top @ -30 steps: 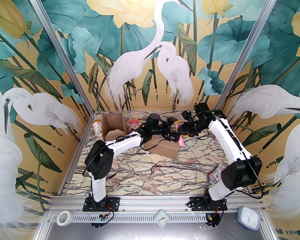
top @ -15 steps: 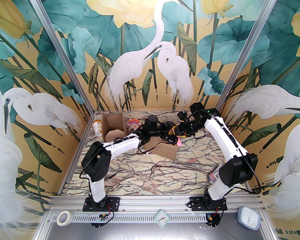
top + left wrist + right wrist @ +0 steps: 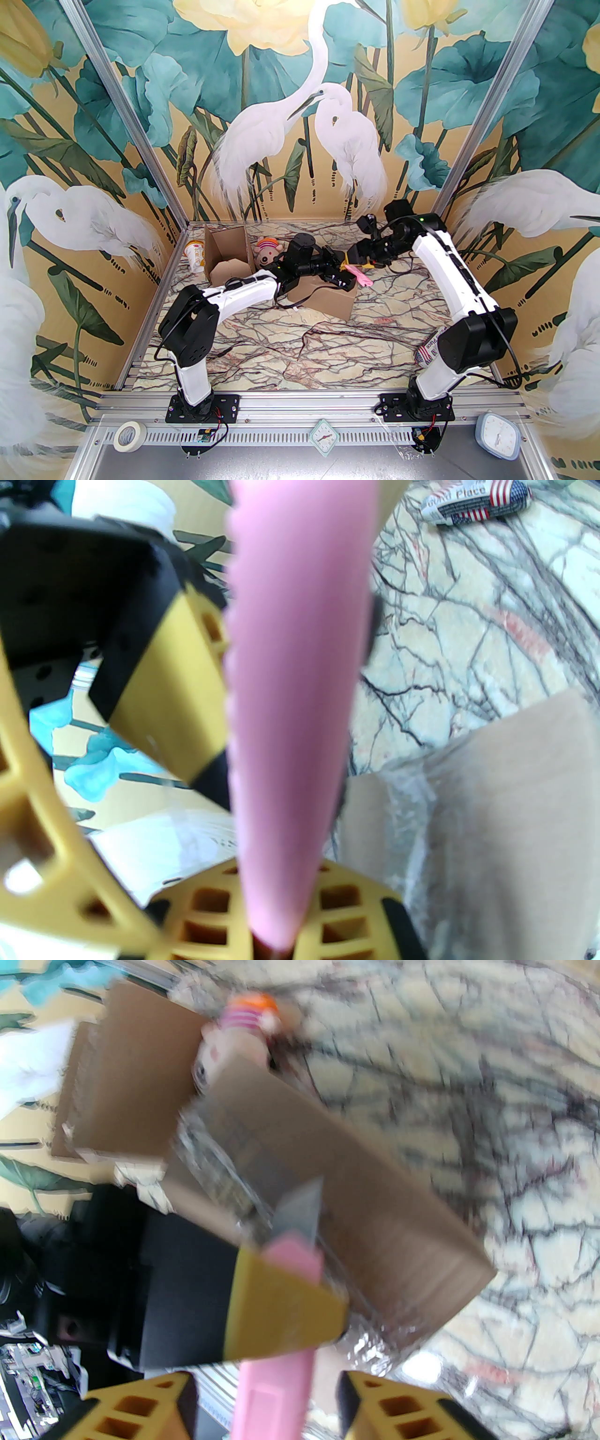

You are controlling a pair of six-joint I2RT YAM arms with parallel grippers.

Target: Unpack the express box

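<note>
The express box, a shut cardboard box sealed with clear tape, lies mid-table; it also shows as the box and the box. Above its far right corner a pink utility knife is held level. My left gripper is shut on the knife handle, which runs up from between my left fingers. In the right wrist view the knife has its blade out toward the taped box top. My right gripper is open around the handle with gaps on both sides. The left finger clamps across the knife.
An opened cardboard box, a plush doll and a noodle cup stand at the back left. A flag-printed packet lies by the right arm's base. A tape roll and two clocks sit on the front rail.
My left gripper has shut on the pink knife while the right gripper has opened off it. The knife has swung from hanging down to lying nearly level, and the right wrist has drawn back slightly.
</note>
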